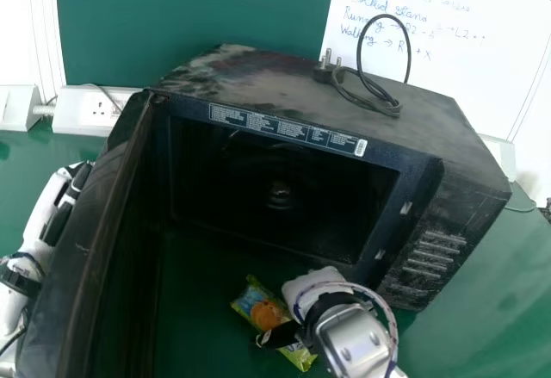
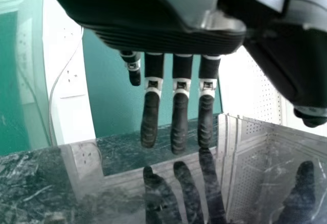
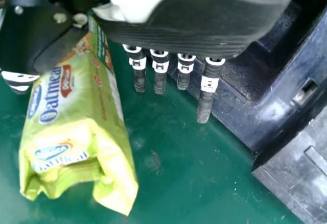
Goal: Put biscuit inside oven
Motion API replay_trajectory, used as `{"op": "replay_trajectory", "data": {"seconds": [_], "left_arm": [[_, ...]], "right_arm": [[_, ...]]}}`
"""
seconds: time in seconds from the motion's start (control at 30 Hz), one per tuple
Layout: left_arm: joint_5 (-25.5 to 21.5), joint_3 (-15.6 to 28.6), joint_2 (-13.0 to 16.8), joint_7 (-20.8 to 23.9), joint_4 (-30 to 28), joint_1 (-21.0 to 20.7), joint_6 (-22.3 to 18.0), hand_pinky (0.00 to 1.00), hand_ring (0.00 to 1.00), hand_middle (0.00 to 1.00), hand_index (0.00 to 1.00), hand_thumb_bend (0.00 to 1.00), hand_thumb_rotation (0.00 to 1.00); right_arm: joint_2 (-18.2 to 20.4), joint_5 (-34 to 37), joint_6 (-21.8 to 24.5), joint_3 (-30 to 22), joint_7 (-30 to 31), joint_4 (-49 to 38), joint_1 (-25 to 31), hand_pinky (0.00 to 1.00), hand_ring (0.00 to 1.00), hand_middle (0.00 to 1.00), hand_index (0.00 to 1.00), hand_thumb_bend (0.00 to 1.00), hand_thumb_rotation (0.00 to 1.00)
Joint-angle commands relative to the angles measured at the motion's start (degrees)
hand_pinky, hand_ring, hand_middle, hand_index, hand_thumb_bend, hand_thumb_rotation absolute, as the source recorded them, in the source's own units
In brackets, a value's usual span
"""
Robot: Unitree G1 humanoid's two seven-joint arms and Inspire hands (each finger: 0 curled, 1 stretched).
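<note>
The green biscuit packet (image 1: pixel 263 313) lies on the green table in front of the black oven (image 1: pixel 284 107), whose door stands swung out at the left. My right hand (image 1: pixel 312 294) is over the packet's right side. In the right wrist view the biscuit packet (image 3: pixel 76 117) lies between the thumb and the straight fingers of my right hand (image 3: pixel 158 71), not gripped. My left hand (image 1: pixel 58 210) is at the far left, outside the oven door; in the left wrist view the left hand (image 2: pixel 179 106) has straight fingers beside the glossy door (image 2: pixel 127 183).
A coiled black cable with its plug (image 1: pixel 370 94) rests on top of the oven. Behind stand a green board (image 1: pixel 189 16) and a whiteboard (image 1: pixel 465 59). A white socket box (image 1: pixel 90 111) is at the back left.
</note>
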Motion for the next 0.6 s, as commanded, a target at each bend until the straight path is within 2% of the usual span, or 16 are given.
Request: {"op": "replay_trajectory", "data": {"seconds": [0.0,0.2,0.4,0.57], "left_arm": [[-0.76,-0.10,-0.30,-0.48,0.92,0.12,-0.81,0.29,0.36,0.42,0.48,0.51,0.06],[-0.44,-0.01,-0.38,-0.25,1.49,0.00,-1.33,0.29,0.36,0.42,0.48,0.51,0.06],[-0.70,-0.01,-0.37,-0.37,1.53,0.00,-1.19,0.29,0.36,0.41,0.48,0.51,0.06],[-0.92,0.02,-0.40,-0.57,1.77,-0.04,-1.49,0.29,0.37,0.41,0.48,0.51,0.06]], "right_arm": [[-0.04,0.41,-1.66,2.42,0.38,3.73,3.63,0.65,0.89,0.97,0.97,1.00,0.39],[-0.54,0.04,-3.55,3.93,-1.50,4.85,4.46,0.60,0.86,0.95,0.93,1.00,0.40],[1.32,-1.76,-2.33,4.58,-1.33,5.29,5.74,0.61,0.87,0.96,0.94,1.00,0.34],[1.94,-3.35,-2.87,5.69,-1.06,4.93,6.63,0.60,0.83,0.96,0.96,1.00,0.37]]}}
